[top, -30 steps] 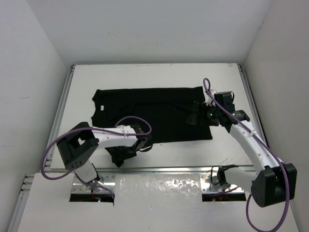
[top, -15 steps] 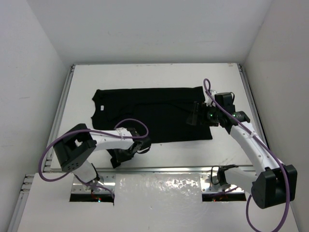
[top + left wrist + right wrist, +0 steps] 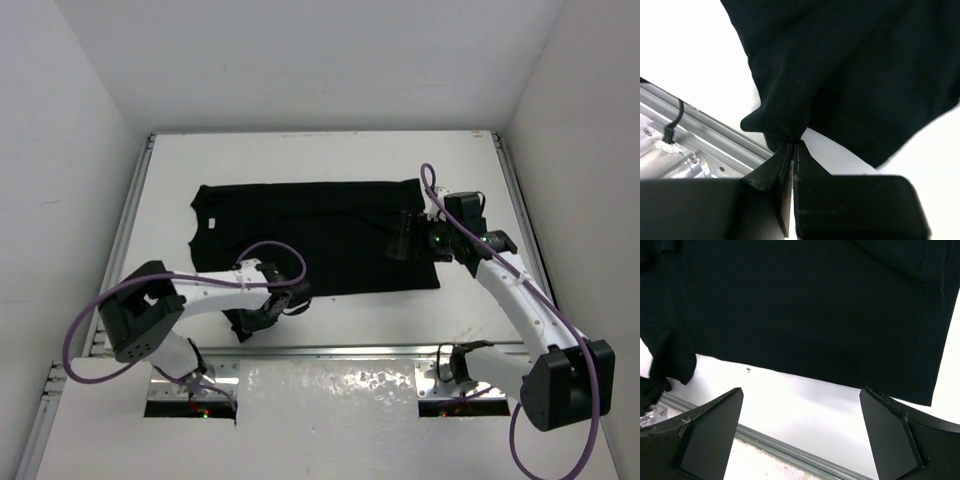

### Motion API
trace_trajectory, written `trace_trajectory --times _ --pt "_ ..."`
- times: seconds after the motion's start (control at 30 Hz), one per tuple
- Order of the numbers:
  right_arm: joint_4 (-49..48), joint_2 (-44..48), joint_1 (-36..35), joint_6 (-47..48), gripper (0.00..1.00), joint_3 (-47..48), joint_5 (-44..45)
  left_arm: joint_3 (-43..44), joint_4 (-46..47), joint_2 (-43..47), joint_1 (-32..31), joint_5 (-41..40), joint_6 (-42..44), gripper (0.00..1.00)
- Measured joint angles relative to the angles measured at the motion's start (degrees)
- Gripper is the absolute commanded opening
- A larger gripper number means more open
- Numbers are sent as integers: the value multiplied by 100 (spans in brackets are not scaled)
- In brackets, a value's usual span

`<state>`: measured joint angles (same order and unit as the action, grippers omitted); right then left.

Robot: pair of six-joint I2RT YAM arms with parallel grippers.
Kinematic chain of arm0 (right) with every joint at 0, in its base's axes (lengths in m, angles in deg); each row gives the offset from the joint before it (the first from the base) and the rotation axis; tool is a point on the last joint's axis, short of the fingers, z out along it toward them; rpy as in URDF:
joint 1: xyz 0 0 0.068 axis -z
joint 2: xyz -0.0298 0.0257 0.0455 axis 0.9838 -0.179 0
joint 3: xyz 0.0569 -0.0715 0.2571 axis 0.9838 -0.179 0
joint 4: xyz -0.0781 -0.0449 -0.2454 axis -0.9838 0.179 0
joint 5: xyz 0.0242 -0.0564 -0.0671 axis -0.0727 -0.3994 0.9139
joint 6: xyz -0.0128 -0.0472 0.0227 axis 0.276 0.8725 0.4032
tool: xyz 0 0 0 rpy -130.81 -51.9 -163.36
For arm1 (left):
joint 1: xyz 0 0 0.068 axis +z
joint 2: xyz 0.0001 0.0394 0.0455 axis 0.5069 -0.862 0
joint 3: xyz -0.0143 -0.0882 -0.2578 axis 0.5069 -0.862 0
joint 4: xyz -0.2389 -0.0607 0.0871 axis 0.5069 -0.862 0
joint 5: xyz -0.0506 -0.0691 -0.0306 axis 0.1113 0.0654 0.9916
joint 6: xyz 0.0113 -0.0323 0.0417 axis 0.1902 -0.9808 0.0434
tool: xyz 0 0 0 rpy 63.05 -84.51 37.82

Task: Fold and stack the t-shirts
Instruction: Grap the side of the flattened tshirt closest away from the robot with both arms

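The black t-shirt (image 3: 310,235) lies spread flat on the white table (image 3: 330,160), its neck to the left. Its near-left sleeve hangs bunched toward the table's front edge. My left gripper (image 3: 258,316) is shut on that bunched cloth. In the left wrist view the fingertips of the left gripper (image 3: 794,145) pinch a fold of the t-shirt (image 3: 850,65). My right gripper (image 3: 398,240) hovers open over the shirt's right part. In the right wrist view the right gripper (image 3: 801,390) has wide-apart fingers holding nothing, with the t-shirt (image 3: 805,305) and its near hem beyond them.
An aluminium rail (image 3: 330,350) runs along the table's front edge, close to the left gripper, and the same rail (image 3: 700,135) shows just beside the pinched cloth. White walls enclose the table on three sides. Purple cables loop off both arms.
The left gripper's jaws have come together on the near-left sleeve cloth, and the left arm has shifted a little to the left. The right arm has stayed still and open.
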<state>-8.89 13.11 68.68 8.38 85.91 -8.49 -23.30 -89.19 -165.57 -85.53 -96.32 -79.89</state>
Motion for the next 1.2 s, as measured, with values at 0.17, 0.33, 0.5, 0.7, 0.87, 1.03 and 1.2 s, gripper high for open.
trace_trajectory --times 0.17,0.33,0.5,0.7,0.87,1.03,1.2 --pt "-24 -190 0 -2 99 -20 7 264 -289 549 4 -404 11 0" --pt "-55 -280 0 -2 99 -24 79 960 -452 800 116 -785 201 0" --pt "-96 -675 0 -2 99 -39 372 1401 -214 1161 776 -979 706 0" --pt "-120 -850 0 -92 97 -527 896 1414 79 1606 1360 -1054 1246 0" --pt "-140 -938 0 -164 92 -610 1172 1416 479 1628 1766 -1012 1681 0" --pt "-122 -1154 0 -177 84 -612 1499 1416 807 1628 2085 -933 1956 0" --pt "-116 -1185 17 -251 75 -723 1954 1408 1078 1626 2131 -841 2100 0"
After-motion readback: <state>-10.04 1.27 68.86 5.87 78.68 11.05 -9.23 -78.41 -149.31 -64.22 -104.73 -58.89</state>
